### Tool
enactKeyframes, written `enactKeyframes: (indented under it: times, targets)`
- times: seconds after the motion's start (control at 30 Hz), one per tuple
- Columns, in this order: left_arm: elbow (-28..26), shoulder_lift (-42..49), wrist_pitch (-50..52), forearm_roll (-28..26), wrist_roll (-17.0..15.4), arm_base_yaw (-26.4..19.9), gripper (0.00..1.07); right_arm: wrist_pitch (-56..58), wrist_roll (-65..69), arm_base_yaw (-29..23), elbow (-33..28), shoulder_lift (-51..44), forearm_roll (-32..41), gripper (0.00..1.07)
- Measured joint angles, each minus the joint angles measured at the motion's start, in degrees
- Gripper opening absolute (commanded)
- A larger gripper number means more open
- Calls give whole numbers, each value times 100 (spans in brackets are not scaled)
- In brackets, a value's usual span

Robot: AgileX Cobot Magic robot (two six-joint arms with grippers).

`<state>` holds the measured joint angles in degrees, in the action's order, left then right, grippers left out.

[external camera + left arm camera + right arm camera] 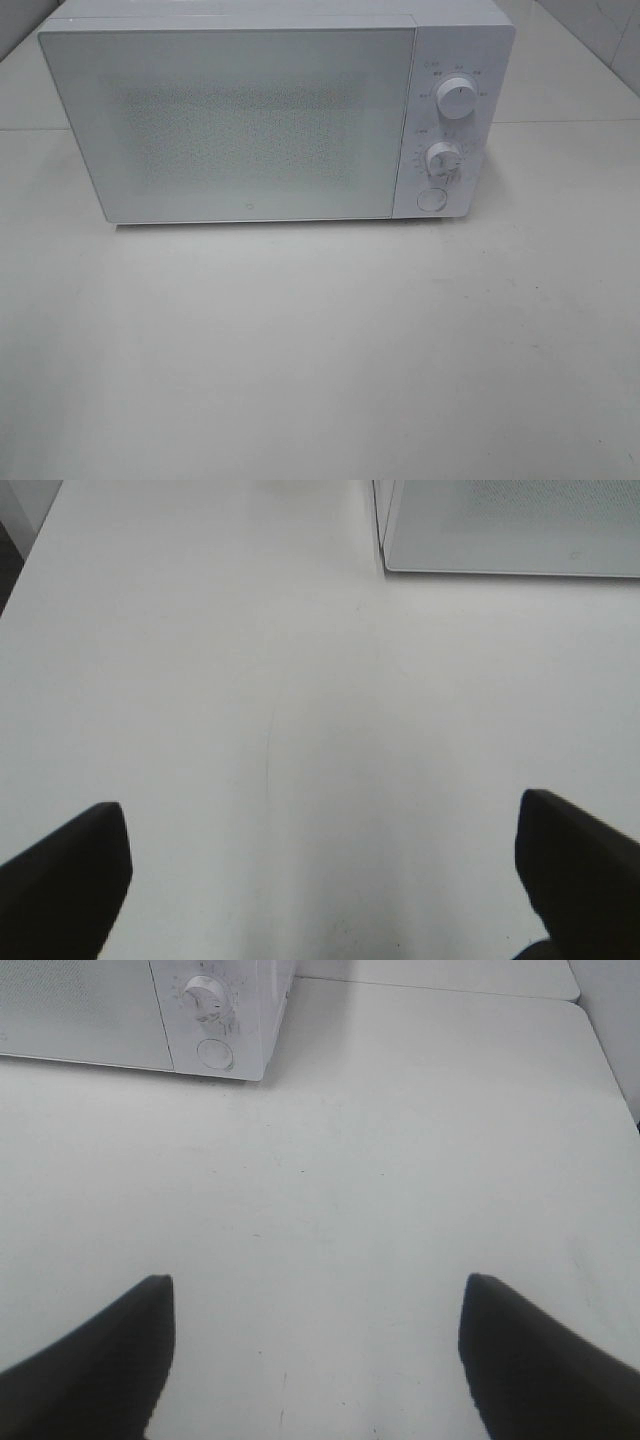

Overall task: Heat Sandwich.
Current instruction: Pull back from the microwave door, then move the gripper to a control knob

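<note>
Seen from my remote station, the white microwave [250,115] stands door-shut at the back of a pale, matte table [320,350], with two dials and a round button on the right of its front. A seam crosses the tabletop beside it, and a pale wall [622,40] edges the far right corner. The left gripper [320,813] and right gripper [317,1283] hover over bare surface, fingers spread wide, holding nothing. No view shows the sandwich, and I cannot tell where it is.
</note>
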<state>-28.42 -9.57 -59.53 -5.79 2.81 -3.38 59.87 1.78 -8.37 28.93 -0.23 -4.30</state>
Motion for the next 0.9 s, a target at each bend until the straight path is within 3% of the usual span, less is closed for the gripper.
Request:
enactKeyframes:
  times: [0.37,0.9]
  targets:
    - [0,882,-6,17,0,0,98,0,0,0,0,0,0,76]
    - [0,980,-6,17,0,0,98,0,0,0,0,0,0,76]
